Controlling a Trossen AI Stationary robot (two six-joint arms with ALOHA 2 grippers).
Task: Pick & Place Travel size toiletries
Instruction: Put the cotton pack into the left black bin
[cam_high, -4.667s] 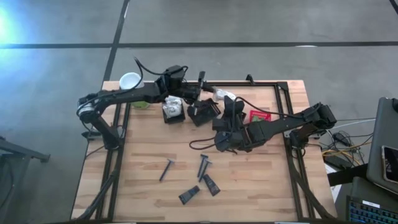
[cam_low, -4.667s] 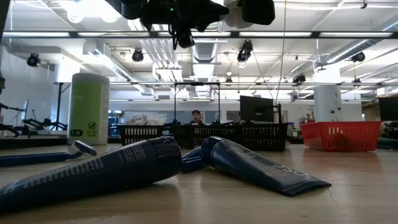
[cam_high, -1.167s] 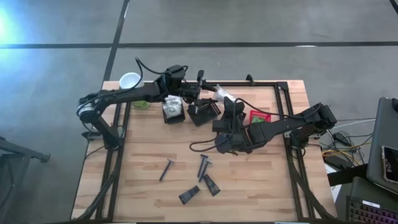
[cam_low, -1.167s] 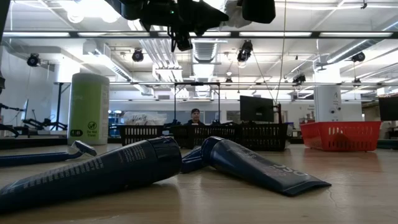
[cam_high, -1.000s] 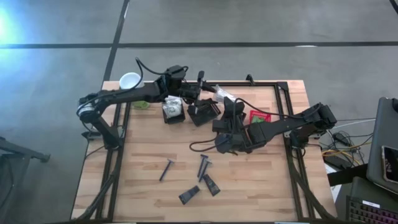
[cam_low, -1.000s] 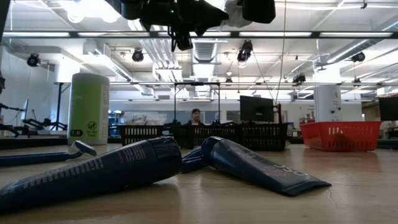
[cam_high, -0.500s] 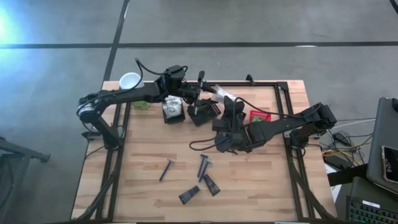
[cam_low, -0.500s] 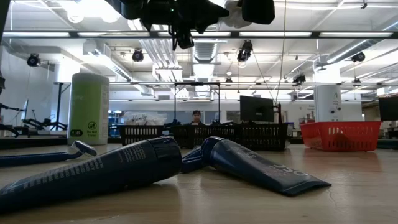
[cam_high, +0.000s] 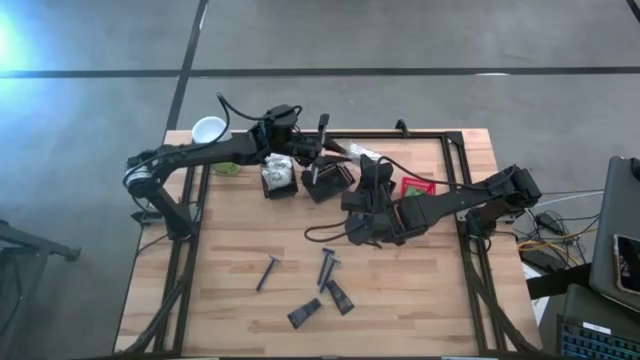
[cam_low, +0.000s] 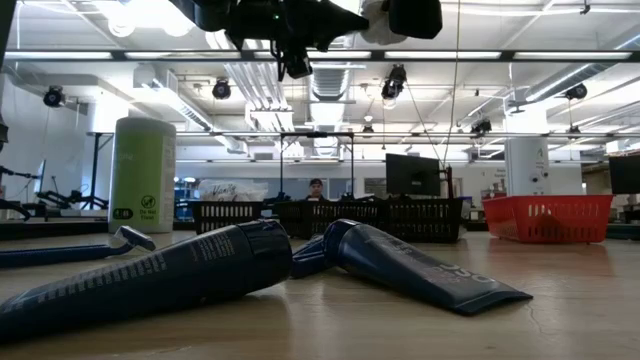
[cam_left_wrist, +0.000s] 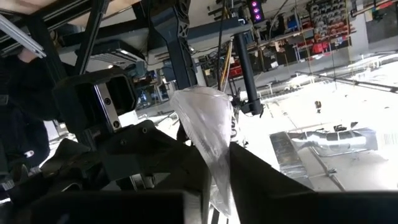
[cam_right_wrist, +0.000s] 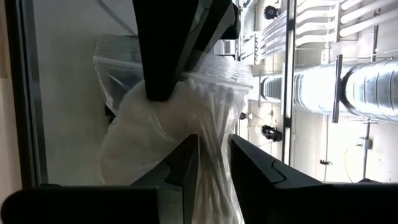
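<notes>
A clear crinkly packet (cam_high: 356, 153) of white sticks, one of the travel size toiletries, hangs in the air above the black baskets (cam_high: 328, 181) at the table's far middle. My left gripper (cam_high: 336, 150) is shut on one end and my right gripper (cam_high: 367, 166) on the other. The left wrist view shows the packet (cam_left_wrist: 208, 124) rising from between my left gripper's (cam_left_wrist: 214, 165) fingers. Dark tubes (cam_high: 338, 297) and razors (cam_high: 267, 272) lie flat on the table's near half. My left gripper pinches one end of the packet (cam_right_wrist: 186, 84) between its two fingers (cam_right_wrist: 165, 56), which come level from the table's left. The packet is lifted clear of the baskets. My right gripper pinches the packet's other end (cam_right_wrist: 211, 134) between its two fingers (cam_right_wrist: 186, 165), reaching level from the table's right. The packet's bulging middle, with the white sticks inside, spans the gap to my left gripper.
One black basket (cam_high: 280, 178) holds white packets; a red basket (cam_high: 418, 187) stands to the right. A pale-green canister with a white lid (cam_low: 141, 175) stands at the far left. Two dark tubes (cam_low: 150, 280) lie close before the low camera.
My left gripper's fingers have closed over the packet's end, so that less of the white packet shows beside it in the high view. Both arms have stayed in place with the packet still in the air.
</notes>
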